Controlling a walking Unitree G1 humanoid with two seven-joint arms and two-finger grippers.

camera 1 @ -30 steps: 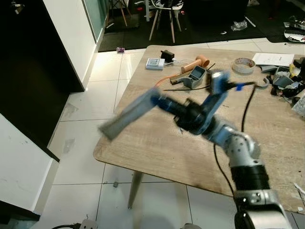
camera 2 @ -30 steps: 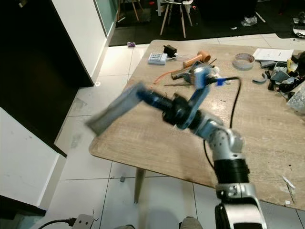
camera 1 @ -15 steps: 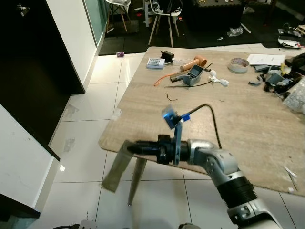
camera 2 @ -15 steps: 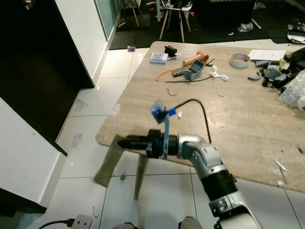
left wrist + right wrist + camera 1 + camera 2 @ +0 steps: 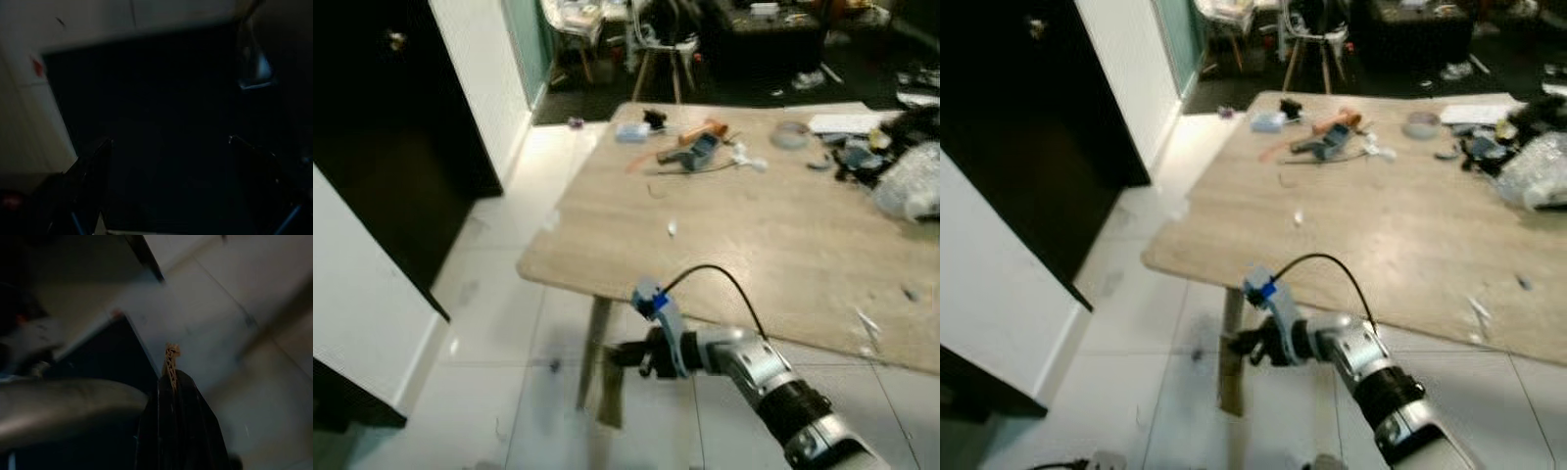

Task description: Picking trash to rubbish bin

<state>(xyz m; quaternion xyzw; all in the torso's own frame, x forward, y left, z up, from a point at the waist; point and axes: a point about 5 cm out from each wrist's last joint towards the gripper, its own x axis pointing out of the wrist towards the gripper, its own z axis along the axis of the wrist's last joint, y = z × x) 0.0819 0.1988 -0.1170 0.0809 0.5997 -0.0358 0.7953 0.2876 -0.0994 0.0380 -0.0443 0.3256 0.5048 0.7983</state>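
Cardboard strip (image 5: 610, 390) hanging vertical, long axis floorward, pinched by right end effector (image 5: 628, 355)

Home workroom, white tiled floor (image 5: 499, 294), wooden table (image 5: 773, 245) strewn with tools, chairs (image 5: 656, 39) behind

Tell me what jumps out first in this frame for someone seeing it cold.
The right gripper draws the eye: held low in front of the wooden table, below its near edge, shut on a flat brown cardboard strip that hangs towards the white tiled floor. Next is the clutter of tools and tape at the table's far end.
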